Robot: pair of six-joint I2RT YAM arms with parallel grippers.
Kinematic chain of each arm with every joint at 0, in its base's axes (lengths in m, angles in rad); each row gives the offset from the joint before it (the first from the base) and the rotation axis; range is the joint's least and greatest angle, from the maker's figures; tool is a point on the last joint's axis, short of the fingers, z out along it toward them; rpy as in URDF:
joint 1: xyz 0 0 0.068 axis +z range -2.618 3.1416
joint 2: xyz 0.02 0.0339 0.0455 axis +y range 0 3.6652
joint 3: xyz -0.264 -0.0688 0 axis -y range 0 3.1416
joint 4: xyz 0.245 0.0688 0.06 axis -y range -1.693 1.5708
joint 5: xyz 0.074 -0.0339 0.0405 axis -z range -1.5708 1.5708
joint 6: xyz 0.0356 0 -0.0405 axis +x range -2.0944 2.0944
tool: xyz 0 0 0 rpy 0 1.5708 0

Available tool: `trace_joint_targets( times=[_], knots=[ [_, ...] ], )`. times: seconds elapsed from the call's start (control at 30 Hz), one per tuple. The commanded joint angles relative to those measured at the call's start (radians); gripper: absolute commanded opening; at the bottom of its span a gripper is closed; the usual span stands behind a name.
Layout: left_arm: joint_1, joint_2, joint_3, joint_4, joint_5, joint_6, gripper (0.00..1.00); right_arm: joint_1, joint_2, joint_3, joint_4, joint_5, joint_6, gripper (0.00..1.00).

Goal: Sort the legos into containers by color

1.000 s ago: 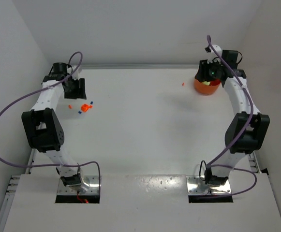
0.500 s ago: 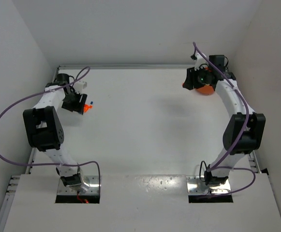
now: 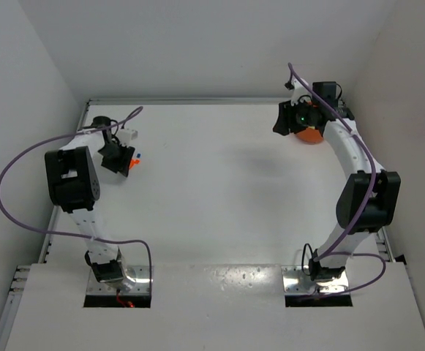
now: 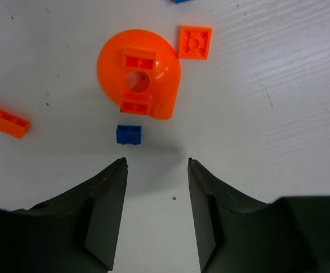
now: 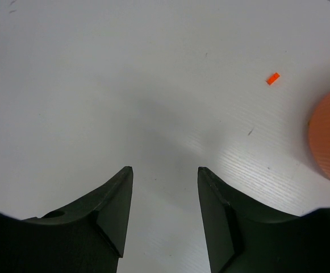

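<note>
In the left wrist view my left gripper is open and empty over the table. A small blue brick lies just ahead of its fingertips. Beyond that are a round orange lego piece, an orange square plate and an orange brick to the left. My right gripper is open and empty, left of the orange bowl, which holds yellow-green bits. A tiny orange brick lies ahead on the right. From above, the left gripper is beside the orange legos, and the right gripper is beside the bowl.
White walls close in the table on the left, back and right. The left arm's purple cable loops out to the left. A tiny blue brick lies just right of the orange cluster.
My left gripper has swung toward the near side, up to the orange legos. My right gripper has moved left, off the bowl, to the table beside it.
</note>
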Motion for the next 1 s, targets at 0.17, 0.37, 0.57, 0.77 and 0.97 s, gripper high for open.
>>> trace_joint_targets(
  times=[0.17,0.37,0.57,0.77,0.97],
  knots=[
    [0.008,0.073,0.092,0.045,0.027,0.023,0.50,0.009,0.011,0.057,0.017,0.012,-0.015,0.50],
    [0.008,0.108,0.123,0.045,0.018,0.014,0.49,0.019,0.029,0.079,0.008,0.012,-0.024,0.50],
    [0.017,0.127,0.132,0.045,0.018,0.014,0.47,0.019,0.038,0.090,-0.001,0.021,-0.024,0.50],
    [0.026,0.107,0.098,0.045,0.018,0.023,0.44,0.019,0.047,0.090,-0.001,0.021,-0.034,0.50],
    [0.026,0.098,0.068,0.035,0.027,0.032,0.42,0.019,0.047,0.090,-0.001,0.021,-0.034,0.50]
  ],
)
